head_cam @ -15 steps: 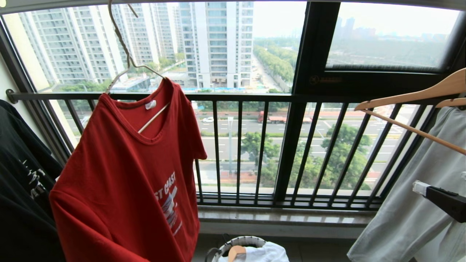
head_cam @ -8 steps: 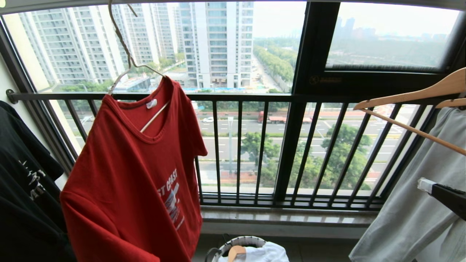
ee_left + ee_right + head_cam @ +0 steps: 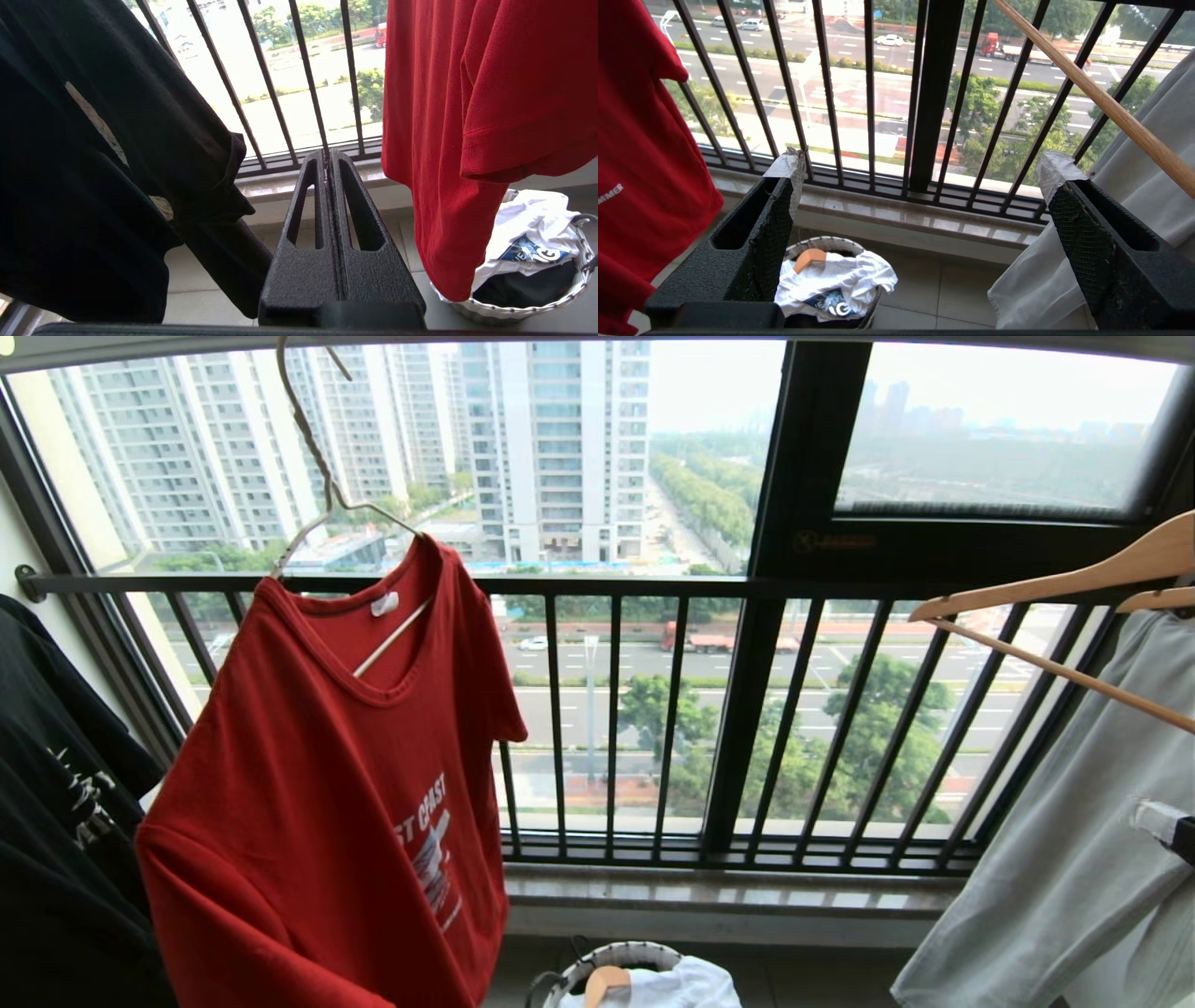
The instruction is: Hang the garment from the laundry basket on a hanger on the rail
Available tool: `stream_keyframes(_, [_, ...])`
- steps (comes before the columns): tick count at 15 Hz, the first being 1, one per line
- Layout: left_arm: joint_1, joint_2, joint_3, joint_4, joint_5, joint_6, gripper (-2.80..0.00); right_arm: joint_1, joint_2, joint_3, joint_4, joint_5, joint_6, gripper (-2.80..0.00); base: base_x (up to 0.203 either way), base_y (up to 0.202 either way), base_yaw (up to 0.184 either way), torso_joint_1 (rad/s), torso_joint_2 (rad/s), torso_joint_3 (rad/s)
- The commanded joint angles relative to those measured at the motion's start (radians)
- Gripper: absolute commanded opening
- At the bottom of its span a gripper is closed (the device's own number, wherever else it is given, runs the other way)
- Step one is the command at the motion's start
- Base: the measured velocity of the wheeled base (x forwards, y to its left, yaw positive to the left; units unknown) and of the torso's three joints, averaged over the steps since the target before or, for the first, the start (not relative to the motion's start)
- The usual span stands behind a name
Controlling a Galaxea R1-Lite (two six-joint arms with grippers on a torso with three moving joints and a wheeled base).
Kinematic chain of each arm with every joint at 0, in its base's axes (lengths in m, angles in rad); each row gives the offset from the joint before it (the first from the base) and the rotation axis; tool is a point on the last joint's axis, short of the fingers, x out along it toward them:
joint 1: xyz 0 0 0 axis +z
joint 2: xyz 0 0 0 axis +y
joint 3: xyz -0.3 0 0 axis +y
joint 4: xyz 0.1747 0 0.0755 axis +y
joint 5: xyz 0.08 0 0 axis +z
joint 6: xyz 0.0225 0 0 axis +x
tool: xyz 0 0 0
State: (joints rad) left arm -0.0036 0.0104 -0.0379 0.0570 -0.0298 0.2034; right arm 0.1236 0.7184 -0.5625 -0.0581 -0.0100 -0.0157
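Our left tool point(image 3: 329, 163) has its 2 black fingers pressed together, holding nothing, low between a black T-shirt point(image 3: 93, 163) and the red short-sleeved T-shirt point(image 3: 327, 803). Our right tool point(image 3: 920, 182) gapes wide and empty above the small round white woven basket point(image 3: 831, 245). The red shirt hangs on a thin cream wire hanger point(image 3: 317, 457) before the black barred railing point(image 3: 653, 586).

Both grippers are showing black, grainy, slotted fingers; the right gripper point(image 3: 920, 186) is wearing whitish tape on its fingertips point(image 3: 787, 164).
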Motion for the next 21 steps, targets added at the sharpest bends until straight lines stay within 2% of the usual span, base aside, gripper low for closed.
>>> stream_keyframes(1, [-0.001, -0.010, 0.024, -0.015, -0.005, -0.022, -2.80, 0.002, -0.098, 0.020, 0.001, 0.001, -0.002, 0.00, 0.000, 0.000, 0.000, 0.000, 0.00, 0.000])
stream_keyframes(5, [-0.001, -0.010, 0.026, -0.017, 0.000, -0.049, -2.80, 0.002, -0.334, 0.075, 0.047, 0.005, -0.009, 0.00, 0.000, 0.000, 0.000, 0.000, 0.00, 0.000])
stream_keyframes(7, [-0.001, -0.010, 0.026, -0.017, 0.001, -0.095, -2.80, 0.002, -0.436, 0.085, 0.119, 0.002, -0.030, 0.00, 0.000, 0.000, 0.000, 0.000, 0.00, 0.000])
stream_keyframes(9, [-0.001, -0.010, 0.027, -0.017, 0.002, -0.110, -2.80, 0.002, -0.440, 0.114, 0.151, -0.016, -0.047, 0.00, 0.000, 0.000, 0.000, 0.000, 0.00, 0.000])
stream_keyframes(11, [-0.001, -0.010, 0.027, -0.017, 0.004, -0.111, -2.80, 0.002, -0.440, 0.085, 0.164, -0.014, -0.059, 0.00, 0.000, 0.000, 0.000, 0.000, 0.00, 0.000])
stream_keyframes(14, [-0.001, -0.010, 0.027, -0.017, 0.002, -0.111, -2.80, 0.005, -0.439, 0.010, 0.343, -0.013, -0.065, 0.00, 0.000, 0.000, 0.000, 0.000, 0.00, 0.000])
stream_keyframes(16, [-0.001, -0.010, 0.026, -0.018, 0.002, -0.111, -2.80, 0.005, -0.440, 0.016, 0.398, -0.017, -0.035, 0.00, 0.000, 0.000, 0.000, 0.000, 0.00, 0.000])
stream_keyframes(18, [-0.001, -0.010, 0.027, -0.017, -0.002, -0.108, -2.80, 0.005, -0.441, 0.012, 0.421, -0.018, -0.030, 0.00, 0.000, 0.000, 0.000, 0.000, 0.00, 0.000])
stream_keyframes(20, [-0.001, -0.010, 0.027, -0.017, 0.000, -0.111, -2.80, 0.005, -0.441, 0.014, 0.421, -0.054, -0.031, 0.00, 0.000, 0.000, 0.000, 0.000, 0.00, 0.000])
stream_keyframes(21, [-0.001, -0.010, 0.027, -0.017, 0.001, -0.113, -2.80, 0.005, -0.441, 0.018, 0.422, -0.061, -0.029, -1.08, 0.000, 0.000, 0.000, 0.000, 0.00, 0.000])
